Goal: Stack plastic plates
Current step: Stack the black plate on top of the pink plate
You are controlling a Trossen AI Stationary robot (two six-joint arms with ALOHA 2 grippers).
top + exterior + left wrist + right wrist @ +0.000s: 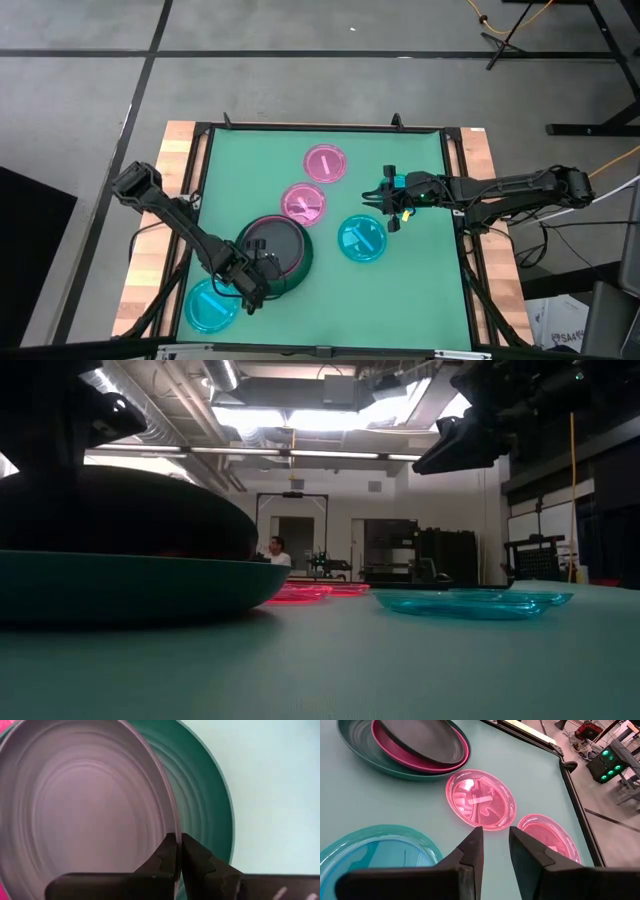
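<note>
A large dark green plate sits near the table's near edge with a medium pink plate inside it. On top lies a dark plate, tilted in the right wrist view. My left gripper is shut on that dark plate at its near-left side. My right gripper hovers open above the table, between two small translucent pink plates and a cyan plate. Another cyan plate rests flat at the near left. My left gripper pinches the dark plate's rim between its two fingers, one finger inside the rim and one outside. It comes from the table's left side, slanting down. The plate sits tilted over the pink and green plates; whether its far side rests on them is hidden.
The green mat is framed by a black rail with wooden strips at the left and right. Free mat lies to the far left and near right. In the low view a person stands far off in the room.
</note>
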